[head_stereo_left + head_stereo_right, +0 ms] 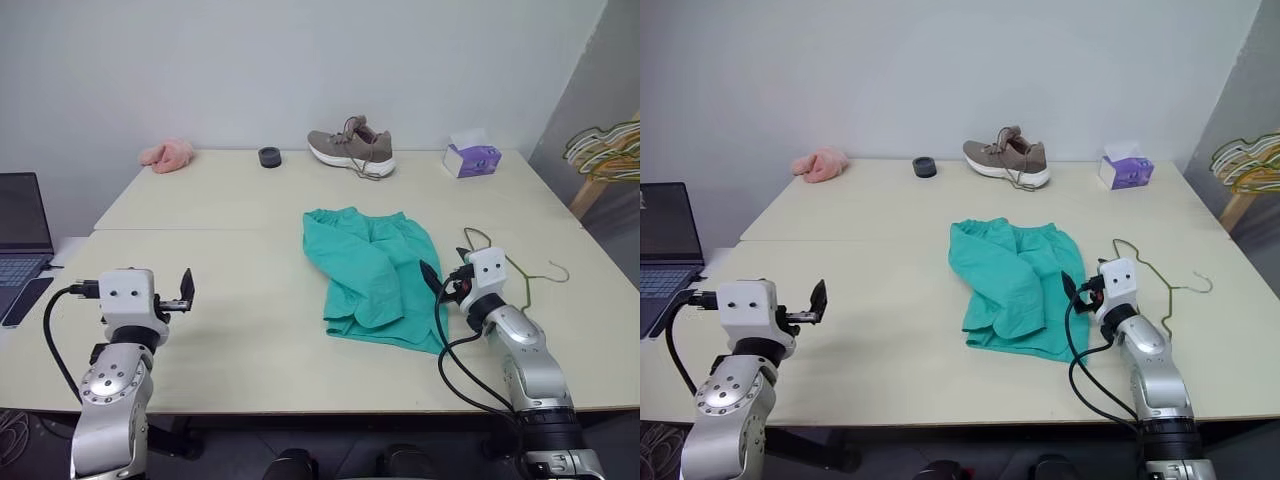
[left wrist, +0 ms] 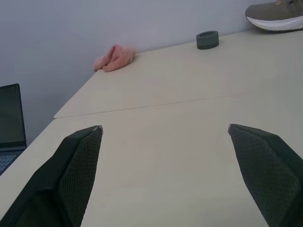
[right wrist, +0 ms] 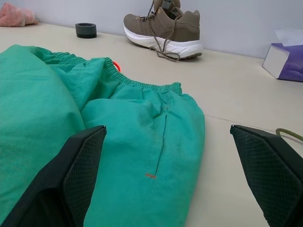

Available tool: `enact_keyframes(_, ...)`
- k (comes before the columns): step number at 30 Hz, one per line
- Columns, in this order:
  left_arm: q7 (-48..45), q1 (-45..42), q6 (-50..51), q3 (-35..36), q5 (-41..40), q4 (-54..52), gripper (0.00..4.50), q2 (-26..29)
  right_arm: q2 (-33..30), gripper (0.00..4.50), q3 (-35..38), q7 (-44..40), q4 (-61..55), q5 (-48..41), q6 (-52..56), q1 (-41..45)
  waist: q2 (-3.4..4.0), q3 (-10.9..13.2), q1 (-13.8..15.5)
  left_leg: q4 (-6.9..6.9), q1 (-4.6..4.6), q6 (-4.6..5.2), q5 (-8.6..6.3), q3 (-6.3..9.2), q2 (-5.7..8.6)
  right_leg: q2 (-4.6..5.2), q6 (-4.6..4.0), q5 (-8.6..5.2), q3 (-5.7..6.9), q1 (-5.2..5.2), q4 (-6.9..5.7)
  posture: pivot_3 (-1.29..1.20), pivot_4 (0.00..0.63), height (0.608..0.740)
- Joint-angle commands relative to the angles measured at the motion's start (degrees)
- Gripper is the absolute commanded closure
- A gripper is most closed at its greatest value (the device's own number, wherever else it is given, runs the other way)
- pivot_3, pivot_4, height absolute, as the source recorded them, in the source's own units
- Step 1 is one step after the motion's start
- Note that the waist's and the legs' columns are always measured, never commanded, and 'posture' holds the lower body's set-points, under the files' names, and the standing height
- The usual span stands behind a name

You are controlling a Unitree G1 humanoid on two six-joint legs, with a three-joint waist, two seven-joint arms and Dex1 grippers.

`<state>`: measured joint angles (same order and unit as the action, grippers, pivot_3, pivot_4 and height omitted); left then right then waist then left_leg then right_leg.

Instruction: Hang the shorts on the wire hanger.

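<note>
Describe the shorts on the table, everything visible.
The shorts are teal-green, of soft thin-looking fabric, with a gathered elastic waistband along the far edge and a small orange tag near it. They lie crumpled and partly folded over on the beige table, waistband toward the shoe, legs toward the robot. A stitched seam runs down the front. The open right end effector sits at their right edge; whether it touches the fabric cannot be told. The wire hanger lies just to their right.

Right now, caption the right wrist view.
Open right gripper low over teal shorts; shoe beyond.
</note>
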<state>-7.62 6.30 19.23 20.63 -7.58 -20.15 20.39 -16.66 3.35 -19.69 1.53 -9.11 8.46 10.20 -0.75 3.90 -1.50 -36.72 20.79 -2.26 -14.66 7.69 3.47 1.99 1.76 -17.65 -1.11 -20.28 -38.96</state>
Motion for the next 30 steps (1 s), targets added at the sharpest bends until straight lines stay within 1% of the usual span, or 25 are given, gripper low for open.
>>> enact_keyframes(1,-0.38,-0.31,-1.99,-0.09,0.56,-2.81,0.0,0.47,0.02,0.03,1.21,0.23,-0.89,-0.45,-0.85,0.77,0.0,0.0,0.0,0.0,0.0,0.0,0.0,0.0,0.0,0.0,0.0,0.0,0.0,0.0,0.0,-0.01,0.0,0.74)
enact_keyframes(15,-0.18,0.05,-1.02,-0.86,1.23,-3.07,0.0,-0.49,0.0,0.03,0.74,-1.41,-1.08,-1.9,0.49,1.38,0.0,0.0,0.02,0.0,0.0,0.0,0.0,0.0,0.0,0.0,0.0,0.0,0.0,0.0,0.0,0.0,0.0,0.74)
enact_keyframes(30,-2.0,0.09,-1.87,-1.06,0.66,-2.36,0.0,0.06,-0.05,0.03,0.69,-2.02,-2.0,-1.91,0.46,1.19,0.0,0.0,0.01,0.0,0.0,0.0,0.0,0.0,0.0,0.0,0.0,0.0,0.0,0.0,0.0,-0.01,0.0,0.74)
